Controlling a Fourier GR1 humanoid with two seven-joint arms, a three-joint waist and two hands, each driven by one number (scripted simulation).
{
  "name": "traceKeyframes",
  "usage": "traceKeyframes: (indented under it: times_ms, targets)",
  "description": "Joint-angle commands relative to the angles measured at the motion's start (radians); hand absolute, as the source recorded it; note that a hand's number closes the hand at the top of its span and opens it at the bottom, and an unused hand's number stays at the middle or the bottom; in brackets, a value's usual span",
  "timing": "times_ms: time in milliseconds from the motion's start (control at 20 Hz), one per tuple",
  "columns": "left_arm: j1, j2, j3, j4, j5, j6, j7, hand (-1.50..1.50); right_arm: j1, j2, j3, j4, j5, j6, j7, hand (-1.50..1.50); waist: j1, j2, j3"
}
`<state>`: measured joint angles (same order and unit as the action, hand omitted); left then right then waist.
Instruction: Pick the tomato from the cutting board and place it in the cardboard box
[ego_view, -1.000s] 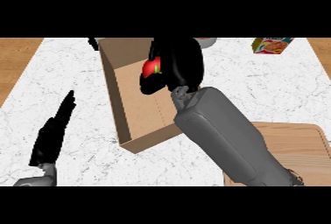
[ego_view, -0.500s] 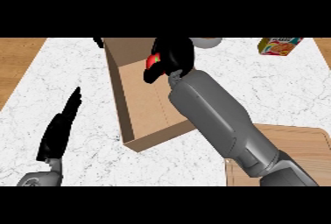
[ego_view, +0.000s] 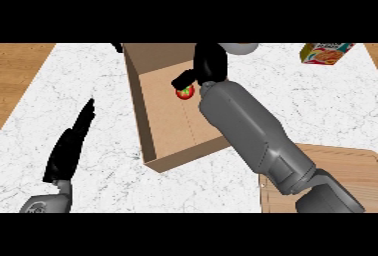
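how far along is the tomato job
Pick-up looks done: the tomato is off the cutting board and over the inside of the cardboard box, with the right hand above it. Whether it is released I cannot tell. Left hand rests open on the counter.

you are looking at a worktop (ego_view: 88, 70) showing as white marble with fine grey veining, smooth and matt. the cardboard box (ego_view: 151, 140) is appearing as plain brown card, dull. the cutting board (ego_view: 347, 165) is showing pale wood grain. the tomato (ego_view: 184, 92) is gleaming red and glossy. the right robot hand (ego_view: 207, 62) is looking like black matt plastic, its forearm smooth grey.
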<state>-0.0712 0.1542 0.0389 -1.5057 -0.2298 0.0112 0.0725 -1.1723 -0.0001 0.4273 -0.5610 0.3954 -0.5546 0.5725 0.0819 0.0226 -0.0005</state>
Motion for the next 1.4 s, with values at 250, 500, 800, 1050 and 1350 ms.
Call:
traceKeyframes:
  times_ms: [250,500,800,1050,1350]
  targets:
    - [0.010,0.014,0.014,-0.006,0.021,-0.024,-0.009,0.00,0.063,0.000,-0.133,-0.051,-0.160,-0.353,-0.226,-1.50,-0.013,-0.001,0.001]
    - [0.070,0.025,0.042,-0.029,0.025,-0.010,-0.016,0.00,0.106,0.000,-0.260,-0.164,-0.252,-0.380,-0.361,-1.50,-0.052,-0.015,0.001]
    - [0.061,0.025,0.055,-0.075,0.023,0.001,0.069,0.00,0.278,-0.122,-0.313,-0.333,-0.263,-0.355,-0.349,-1.50,-0.096,-0.028,0.001]
    - [0.120,-0.019,0.034,-0.051,-0.001,0.036,-0.003,0.00,0.511,-0.266,-0.374,-0.579,-0.361,-0.211,-0.424,-1.50,-0.113,-0.030,0.001]
    - [0.162,0.029,0.067,-0.094,0.037,-0.023,-0.012,0.00,0.778,-0.394,-0.409,-0.857,-0.426,-0.059,-0.421,-1.50,-0.098,-0.028,0.001]
